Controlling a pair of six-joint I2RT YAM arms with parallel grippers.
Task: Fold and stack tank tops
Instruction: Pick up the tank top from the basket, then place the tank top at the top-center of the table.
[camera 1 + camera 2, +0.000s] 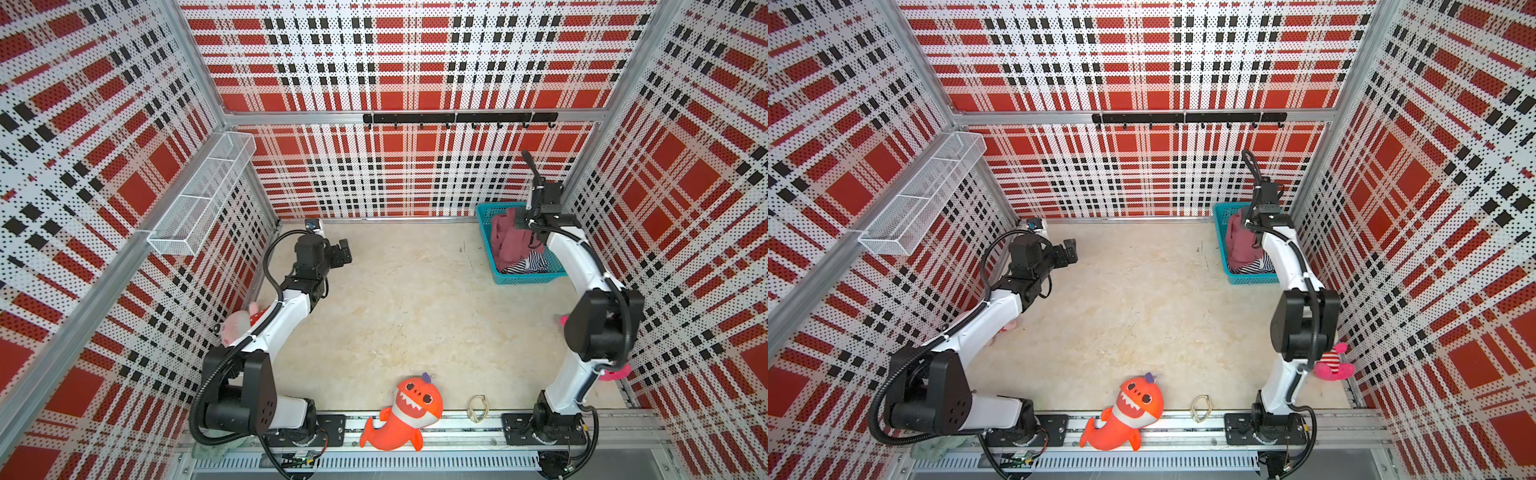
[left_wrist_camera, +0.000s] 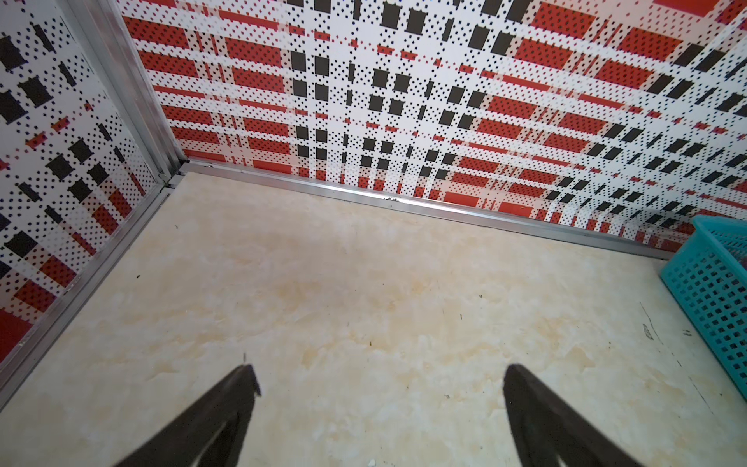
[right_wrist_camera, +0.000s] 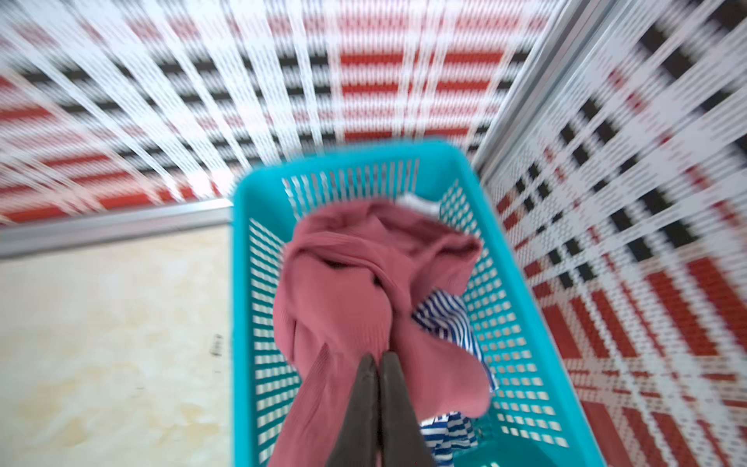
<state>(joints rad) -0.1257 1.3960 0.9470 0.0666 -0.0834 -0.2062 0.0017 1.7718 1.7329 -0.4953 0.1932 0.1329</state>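
right claw pinches a fold of the soft maroon-pink tank top in the teal lattice basket; left claw spread, empty. light, limp cloth: judged best held by strap or hem.

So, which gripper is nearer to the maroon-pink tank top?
Right. The right gripper is shut on the maroon-pink tank top in the teal basket; the left gripper hangs open above the table, well away from the basket.
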